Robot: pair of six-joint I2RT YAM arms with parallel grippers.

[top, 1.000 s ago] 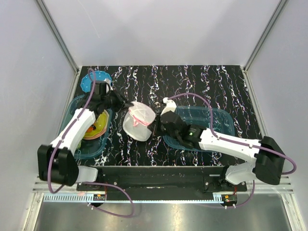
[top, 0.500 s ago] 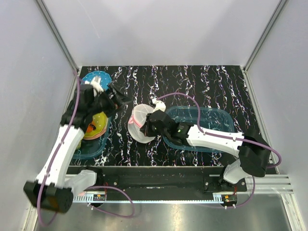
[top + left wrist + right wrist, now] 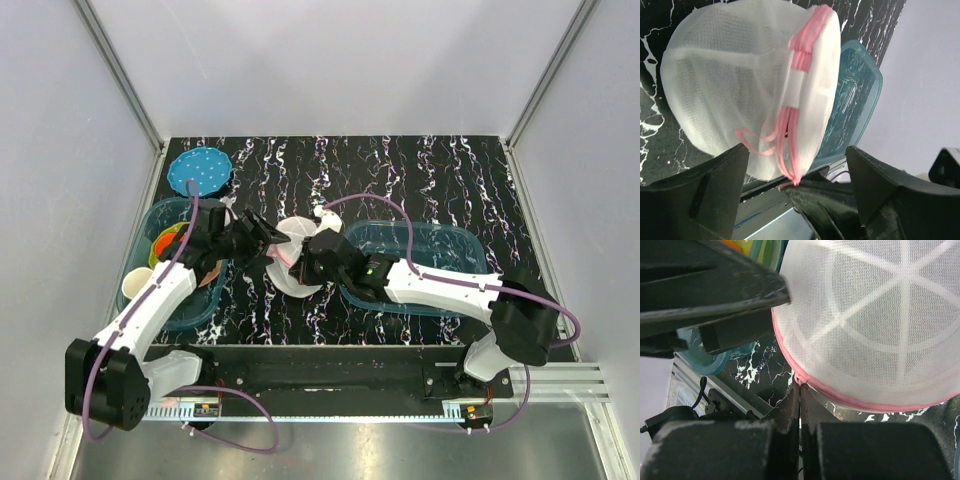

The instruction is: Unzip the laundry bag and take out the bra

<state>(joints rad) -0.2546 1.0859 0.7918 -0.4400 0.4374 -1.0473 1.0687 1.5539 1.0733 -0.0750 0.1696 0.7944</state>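
Note:
The laundry bag (image 3: 292,252), a white mesh clamshell with pink zipper trim, is held up above the dark marbled table between the two bins. My left gripper (image 3: 264,236) is open wide at the bag's left side. In the left wrist view the bag (image 3: 735,80) sits just ahead of the spread fingers (image 3: 715,185). My right gripper (image 3: 800,384) is shut on a small pink loop of the trim at the bag's near edge (image 3: 875,320). The bra is hidden inside the bag, apart from a thin red sliver in the trim gap (image 3: 786,131).
A teal bin (image 3: 160,215) on the left holds orange and yellow items and a cream cup (image 3: 132,285). A blue dotted disc (image 3: 200,170) lies at the back left. A second teal bin (image 3: 450,250) stands on the right, under my right arm.
My right gripper moved slightly left, still shut on the pink trim. My left arm moved down, bringing its open jaws to the bag.

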